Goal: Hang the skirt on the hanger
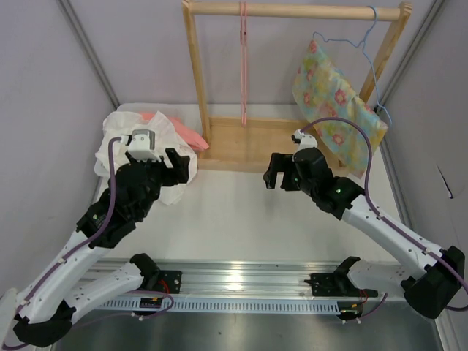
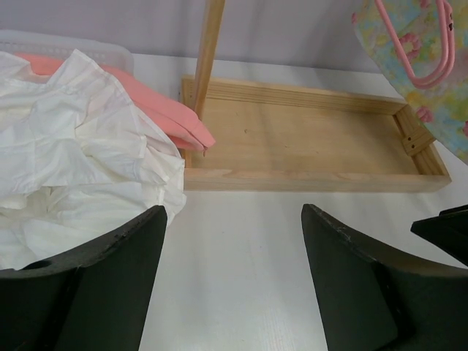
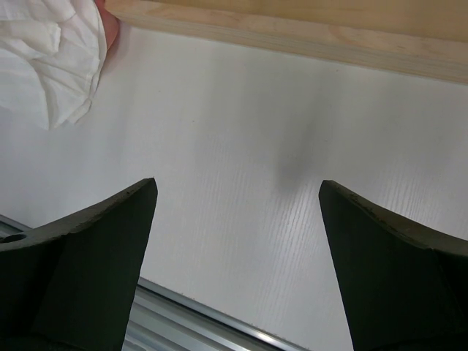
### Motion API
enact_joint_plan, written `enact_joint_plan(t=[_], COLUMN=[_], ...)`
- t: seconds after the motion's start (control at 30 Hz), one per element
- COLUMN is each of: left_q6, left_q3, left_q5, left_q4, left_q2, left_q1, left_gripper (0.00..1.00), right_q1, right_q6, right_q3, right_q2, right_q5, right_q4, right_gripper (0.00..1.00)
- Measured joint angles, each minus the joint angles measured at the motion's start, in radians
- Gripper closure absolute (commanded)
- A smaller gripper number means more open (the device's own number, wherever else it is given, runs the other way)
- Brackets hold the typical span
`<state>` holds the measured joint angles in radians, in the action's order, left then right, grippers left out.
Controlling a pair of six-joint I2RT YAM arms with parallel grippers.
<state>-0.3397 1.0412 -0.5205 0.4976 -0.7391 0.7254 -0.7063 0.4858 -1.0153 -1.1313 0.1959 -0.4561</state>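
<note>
Got the white ruffled thin-fabric skirt [image 1: 117, 139] heaped far left on the tabletop [image 1: 234, 212], with the thin pink wire hanger [image 1: 243, 73] dangling off the wooden rail [image 1: 292, 9]. Seeing the left tool [image 1: 156, 164], right by that skirt, and the right tool [image 1: 284, 174] both spread wide, empty.

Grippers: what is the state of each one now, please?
Left gripper: open, holding nothing.
Right gripper: open, holding nothing.

Overhead plus low wrists; common skirt [image 2: 73, 161]
</note>
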Motion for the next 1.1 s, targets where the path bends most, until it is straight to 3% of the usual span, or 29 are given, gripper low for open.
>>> enact_joint_plan(t=[0.23,0.5,0.77,1.1], left_q6=[-0.002,-0.07,-0.182,-0.266], left_q3=[0.023,0.109,0.113,0.116], left_q5=[0.008,0.049,0.063,0.085], left_q4=[0.007,0.005,-0.009,-0.053], left_q2=[-0.062,-0.267,-0.466,-0.68], left_q1=[-0.095,-0.443,-0.644,-0.755], left_gripper=[0.19,0.23,0.27,0.27], right_q1=[0.0,0.002,0.009,0.041], right_q6=[-0.001,0.0,0.0,0.0], right_q3=[0.003,0.004,0.02,0.058], right_q2=[0.013,-0.013,-0.028,-0.028], right_q5=[-0.004,-0.036,-0.064,-0.101], right_q4=[0.01,0.019,0.02,0.038], right_gripper=[0.01,0.01,0.01,0.0])
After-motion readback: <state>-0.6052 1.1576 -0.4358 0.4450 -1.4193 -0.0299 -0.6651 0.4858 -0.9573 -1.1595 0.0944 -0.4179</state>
